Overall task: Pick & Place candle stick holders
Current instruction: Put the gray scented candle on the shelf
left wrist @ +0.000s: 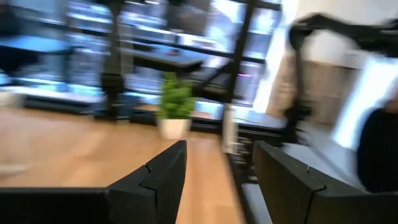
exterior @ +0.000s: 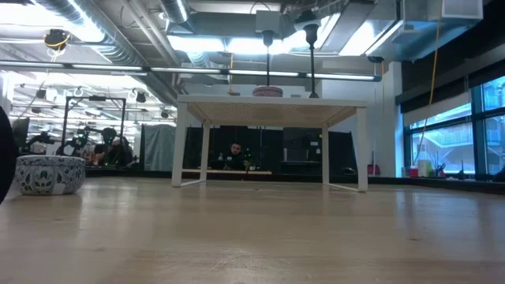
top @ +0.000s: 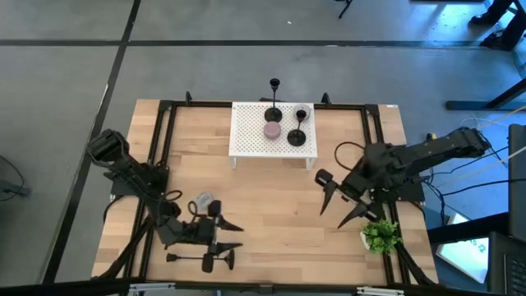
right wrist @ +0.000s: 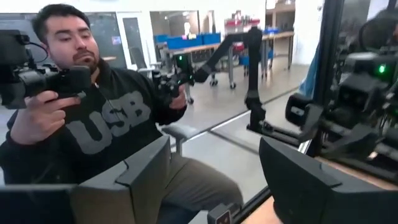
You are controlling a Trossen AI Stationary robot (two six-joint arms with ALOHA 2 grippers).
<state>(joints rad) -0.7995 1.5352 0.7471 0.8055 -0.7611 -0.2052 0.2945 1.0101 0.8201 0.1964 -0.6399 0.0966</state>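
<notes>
Two candle stick holders stand on the white perforated stand [top: 246, 140] at upper centre of the high view, one [top: 273, 113] at its left-middle and one [top: 297, 136] further right, with a pink round object [top: 272, 130] between them. The top of one holder [top: 274, 84] shows just beyond the stand's far edge. Near the lower left of the high view a candle stick holder [top: 205, 263] appears to lie on its side on the worktop [top: 279, 205], just beside the left end effector [top: 223, 236], whose fingers are spread apart and empty. The right end effector [top: 343, 205] hangs at centre right of the frame, fingers likewise apart and holding nothing, near a small green plant [top: 380, 237]. In the right wrist view a person [right wrist: 93, 124] holding hand controllers sits beyond the worktop.

The step in hand is probably picking up the lying holder with the left end effector. To do it well, I would line the fingers across the thin stem rather than along it, come down low and close at mid-stem, away from the flared base. The stem is slim and may roll, so a slow, centred close matters, then a level lift before carrying it toward the stand
</notes>
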